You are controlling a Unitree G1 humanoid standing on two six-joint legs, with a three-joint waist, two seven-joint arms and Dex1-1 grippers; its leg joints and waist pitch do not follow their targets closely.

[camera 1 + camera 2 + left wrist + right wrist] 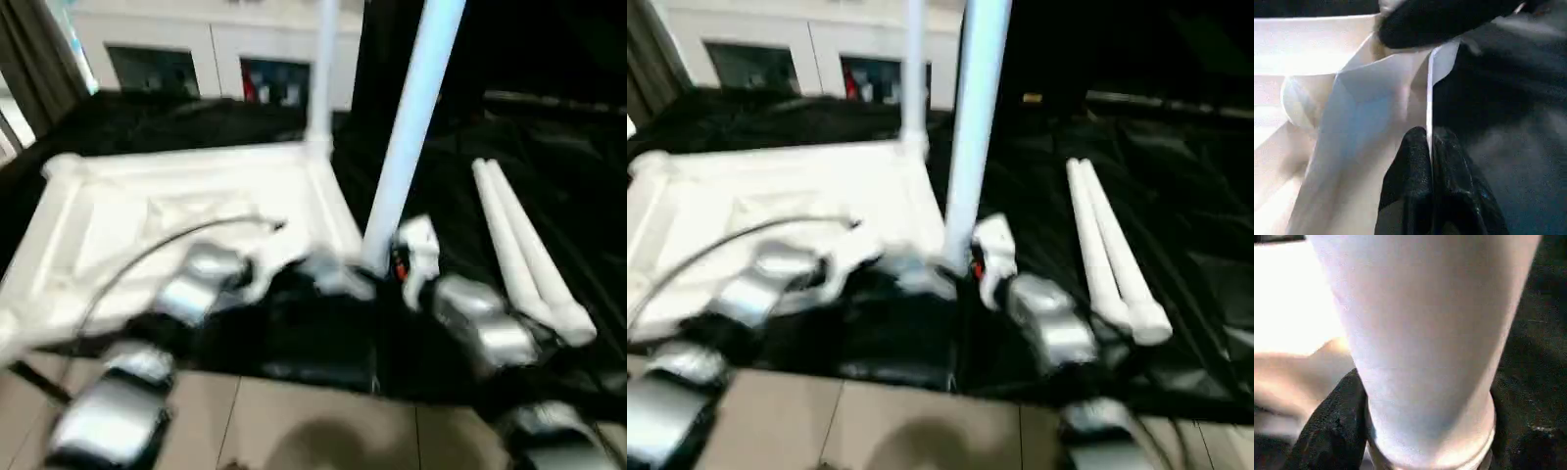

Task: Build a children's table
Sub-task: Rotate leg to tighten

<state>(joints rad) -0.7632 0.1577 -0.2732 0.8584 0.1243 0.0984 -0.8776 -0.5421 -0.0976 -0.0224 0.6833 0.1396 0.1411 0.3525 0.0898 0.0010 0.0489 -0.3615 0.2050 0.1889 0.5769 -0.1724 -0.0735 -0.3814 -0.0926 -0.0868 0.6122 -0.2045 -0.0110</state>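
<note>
Left gripper [1430, 161], its two black fingers pressed together, pinches the thin white edge wall of the upturned tabletop [186, 211] at its near right corner. Right gripper [1422, 431] sits just beside it on the right, black fingers [1334, 428] spread on either side of the foot of a white tubular leg [411, 127]; from the right wrist view the leg stands between the fingers, though whether they press on it cannot be told. That leg stands nearly upright at the tabletop's near right corner, leaning slightly to the right as it rises out of the top of the head view. A second leg [322, 69] stands upright in the far right corner socket. Two more legs [529, 250] lie side by side, touching, on the black cloth [549, 147] to the right, well apart from the tabletop. The tabletop lies underside up on the same cloth, its ribs and a round socket at the far left corner [61, 166] showing. Silver forearms reach in from the near edge, left and right. A thin grey cable [147, 250] arcs over the tabletop. Far behind stands a white cabinet with glass doors [216, 64]. Beige floor tiles [294, 421] show nearest
</note>
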